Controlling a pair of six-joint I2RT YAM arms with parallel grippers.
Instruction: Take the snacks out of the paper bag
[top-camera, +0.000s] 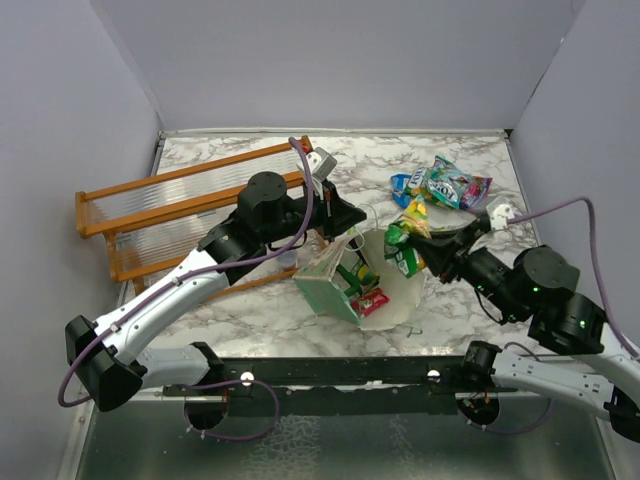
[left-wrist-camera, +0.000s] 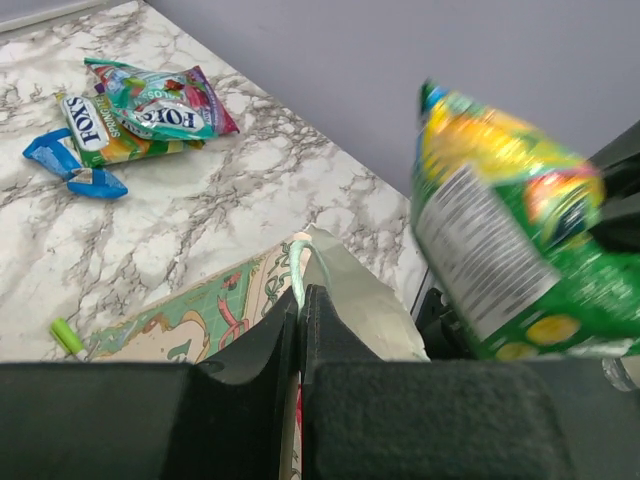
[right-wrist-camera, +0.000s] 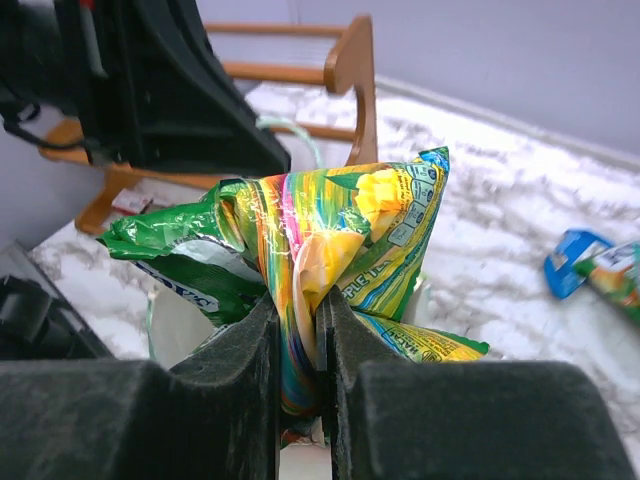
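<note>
The paper bag (top-camera: 325, 290) lies open in the middle of the table (top-camera: 250, 320).
The left gripper (left-wrist-camera: 302, 295) has its fingers shut tight on the bag's handle. The right gripper (right-wrist-camera: 300, 300) pinches a green-yellow packet (right-wrist-camera: 340, 230) at the bag's open mouth. Other snacks (top-camera: 445, 185) lie far right.

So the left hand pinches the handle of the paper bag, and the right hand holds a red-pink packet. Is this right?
Not quite. The packet in the right hand is green-yellow, not red-pink; the right wrist view shows it clamped there. The left hand does pinch the handle of the paper bag.
</note>
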